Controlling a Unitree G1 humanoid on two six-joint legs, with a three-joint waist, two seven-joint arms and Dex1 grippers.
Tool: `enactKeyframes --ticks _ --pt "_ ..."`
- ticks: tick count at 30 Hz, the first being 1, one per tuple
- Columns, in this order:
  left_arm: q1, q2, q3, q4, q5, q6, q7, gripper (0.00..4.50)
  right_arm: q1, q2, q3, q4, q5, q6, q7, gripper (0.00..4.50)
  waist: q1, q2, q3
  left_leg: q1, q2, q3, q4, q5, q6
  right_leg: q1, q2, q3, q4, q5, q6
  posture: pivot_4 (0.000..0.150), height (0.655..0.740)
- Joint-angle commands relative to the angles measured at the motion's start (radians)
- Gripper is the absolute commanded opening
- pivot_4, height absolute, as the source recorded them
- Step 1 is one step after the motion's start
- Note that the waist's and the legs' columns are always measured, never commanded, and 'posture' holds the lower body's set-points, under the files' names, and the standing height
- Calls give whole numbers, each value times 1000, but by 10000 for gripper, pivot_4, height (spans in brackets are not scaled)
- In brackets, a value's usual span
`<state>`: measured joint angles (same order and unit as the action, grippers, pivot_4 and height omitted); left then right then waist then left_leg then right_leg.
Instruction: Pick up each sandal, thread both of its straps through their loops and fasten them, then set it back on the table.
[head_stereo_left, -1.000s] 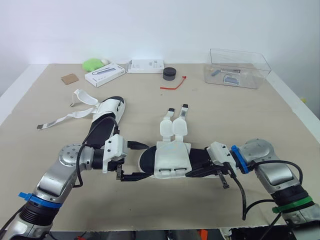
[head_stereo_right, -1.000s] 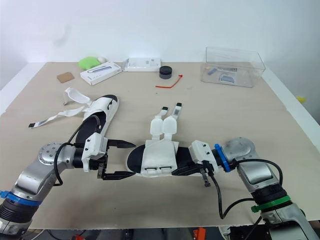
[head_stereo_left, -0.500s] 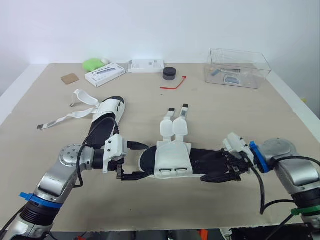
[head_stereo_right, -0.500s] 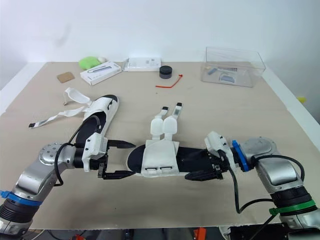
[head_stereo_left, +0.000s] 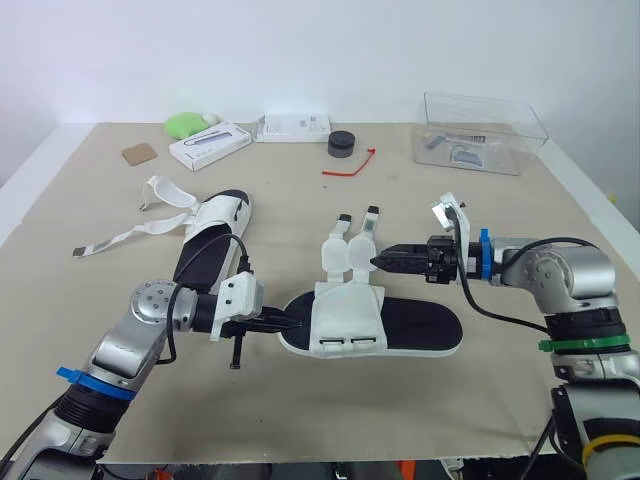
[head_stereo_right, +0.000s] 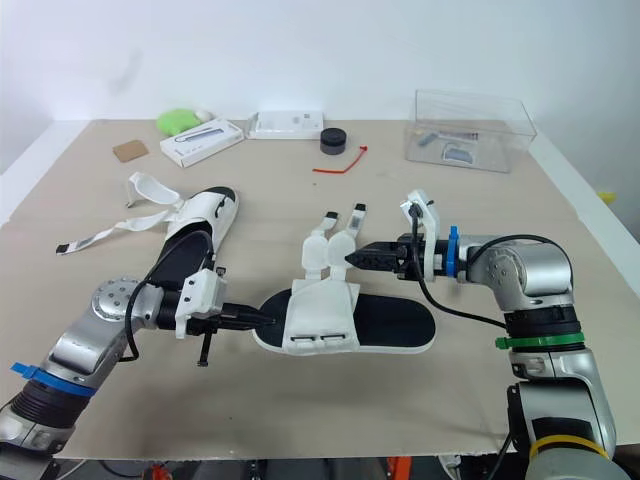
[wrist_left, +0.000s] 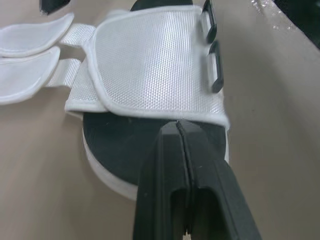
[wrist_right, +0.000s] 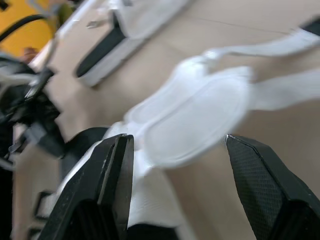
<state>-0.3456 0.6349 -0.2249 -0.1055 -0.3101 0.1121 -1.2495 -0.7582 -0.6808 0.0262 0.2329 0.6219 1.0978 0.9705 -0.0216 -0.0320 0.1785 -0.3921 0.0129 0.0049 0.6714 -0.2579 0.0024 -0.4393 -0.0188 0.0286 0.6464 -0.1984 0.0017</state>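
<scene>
The near sandal (head_stereo_left: 400, 325), black sole with a white upper (wrist_left: 150, 65), lies flat at the table's middle front. Its two padded straps (head_stereo_left: 346, 256) lie unthreaded, pointing away from me. My left gripper (head_stereo_left: 296, 326) is shut, its tips over the toe at the upper's edge (wrist_left: 177, 125); I see nothing between its fingers. My right gripper (head_stereo_left: 380, 261) hovers open just right of the strap pads (wrist_right: 200, 115), which lie just ahead of its fingertips (wrist_right: 107, 195). A second sandal (head_stereo_left: 212, 240) lies at the left with loose straps (head_stereo_left: 165, 195).
A clear plastic box (head_stereo_left: 480, 135) stands at the back right. A black round object (head_stereo_left: 341, 145), a red tie (head_stereo_left: 350, 165), two white boxes (head_stereo_left: 208, 147) (head_stereo_left: 292, 128), a green object (head_stereo_left: 185, 126) and a cardboard scrap (head_stereo_left: 139, 155) line the back.
My left gripper has closed at the sandal's toe. My right gripper has let go of the heel, opened, and swung up to the strap pads.
</scene>
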Motion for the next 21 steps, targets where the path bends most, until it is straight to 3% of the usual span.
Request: enactKeyframes --ticks 1,9,21 --pt "-15 2 6 -2 10 -29 -6 509 -77 20 -3 91 -7 60 -10 31682 -1 0 0 -1 0 0 0 0 0 0 0 0 0 0 0 1500 7400" --pt "-2 0 7 -13 20 -47 4 509 -224 105 -20 329 -22 124 -5 31682 -2 0 0 -1 0 1 0 0 1 -1 0 1 0 0 2 1500 7400" --pt "26 2 5 -46 21 -52 24 509 -406 228 -155 752 -110 -72 -150 31682 -3 0 0 -1 0 5 0 0 1 -1 0 2 0 1 1 1500 7400"
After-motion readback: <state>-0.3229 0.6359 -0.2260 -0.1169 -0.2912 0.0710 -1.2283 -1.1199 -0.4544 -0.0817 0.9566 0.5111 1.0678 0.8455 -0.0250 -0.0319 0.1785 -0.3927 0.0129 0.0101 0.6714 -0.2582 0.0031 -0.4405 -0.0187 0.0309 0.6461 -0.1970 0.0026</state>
